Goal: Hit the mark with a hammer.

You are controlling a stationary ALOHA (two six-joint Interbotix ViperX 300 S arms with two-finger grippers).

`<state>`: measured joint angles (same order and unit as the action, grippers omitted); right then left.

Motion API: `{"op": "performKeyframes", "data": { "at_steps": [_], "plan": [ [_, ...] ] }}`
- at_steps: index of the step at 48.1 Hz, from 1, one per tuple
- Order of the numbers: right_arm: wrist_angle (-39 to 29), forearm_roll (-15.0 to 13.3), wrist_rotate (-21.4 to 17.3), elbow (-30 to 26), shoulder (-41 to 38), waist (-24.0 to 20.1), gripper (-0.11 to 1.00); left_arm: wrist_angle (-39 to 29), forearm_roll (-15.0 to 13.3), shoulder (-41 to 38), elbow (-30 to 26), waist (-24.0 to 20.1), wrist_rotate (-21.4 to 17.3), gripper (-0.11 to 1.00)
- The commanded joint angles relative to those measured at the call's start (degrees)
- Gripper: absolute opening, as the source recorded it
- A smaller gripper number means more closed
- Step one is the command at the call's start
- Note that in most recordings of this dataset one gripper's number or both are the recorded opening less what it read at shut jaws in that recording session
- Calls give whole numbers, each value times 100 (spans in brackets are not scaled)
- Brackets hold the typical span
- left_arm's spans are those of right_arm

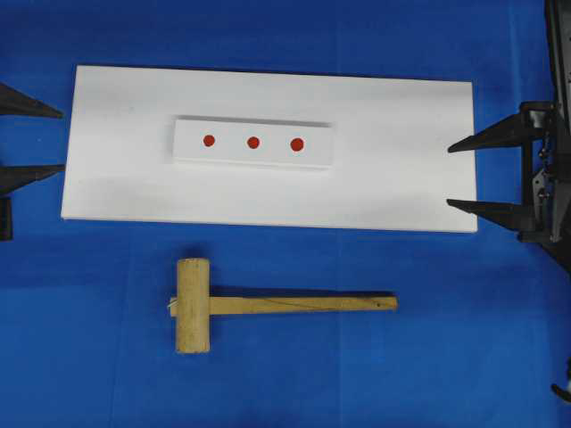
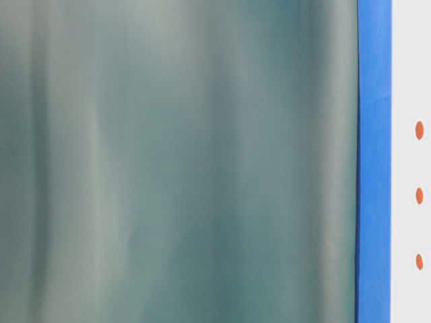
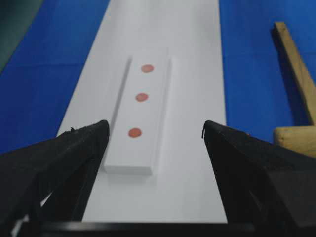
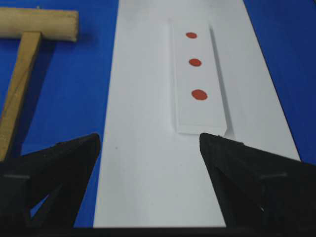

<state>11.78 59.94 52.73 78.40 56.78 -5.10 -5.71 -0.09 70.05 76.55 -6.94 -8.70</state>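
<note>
The mark (image 1: 297, 144) is the right-hand and largest of three red dots on a raised white strip (image 1: 230, 143). In the right wrist view the mark (image 4: 199, 95) is the nearest dot; in the left wrist view the mark (image 3: 147, 68) is the farthest. The hammer (image 1: 268, 305), a light-wood mallet, lies flat on the blue cloth in front of the white board (image 1: 401, 187), head to the left. My left gripper (image 1: 63, 140) stands open at the board's left end and my right gripper (image 1: 449, 176) open at its right end. Both hold nothing and are far from the hammer.
The two smaller red dots (image 1: 209, 140) (image 1: 253, 142) share the strip. The hammer's handle (image 3: 296, 69) shows at the right of the left wrist view, and its head (image 4: 39, 24) at the top left of the right wrist view. Blue cloth (image 1: 446, 357) surrounds the board.
</note>
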Motion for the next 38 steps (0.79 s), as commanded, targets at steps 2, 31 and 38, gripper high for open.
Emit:
{"op": "performKeyframes", "data": {
  "at_steps": [2, 31, 38],
  "plan": [
    [105, 26, -9, -44, -18, 9, 88, 88, 0, -35, -53, 18, -35, 74],
    [220, 53, -9, -35, -18, 0, 88, 88, -9, -18, -18, 18, -35, 74],
    [220, 53, -9, -35, -18, 9, 88, 88, -9, -9, -18, 18, -35, 74]
  ]
}}
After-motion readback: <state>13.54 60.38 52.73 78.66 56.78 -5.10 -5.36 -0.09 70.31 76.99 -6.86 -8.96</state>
